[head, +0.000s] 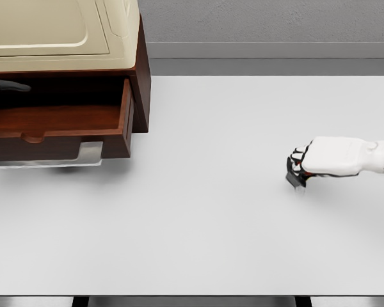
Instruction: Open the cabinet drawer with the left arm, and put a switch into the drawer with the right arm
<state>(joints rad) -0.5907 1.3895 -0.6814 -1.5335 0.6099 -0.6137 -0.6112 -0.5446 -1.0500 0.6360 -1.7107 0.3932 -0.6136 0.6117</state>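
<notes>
drawer (57, 125) open; one switch (296, 178) in right hand (329, 157)

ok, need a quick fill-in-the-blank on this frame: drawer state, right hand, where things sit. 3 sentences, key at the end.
1. The cabinet drawer is pulled ____.
2. The right hand is curled around a small dark object low over the ____ table.
3. The drawer lies to the ____ of the right hand in the head view.

Missing words: open; white; left
</notes>
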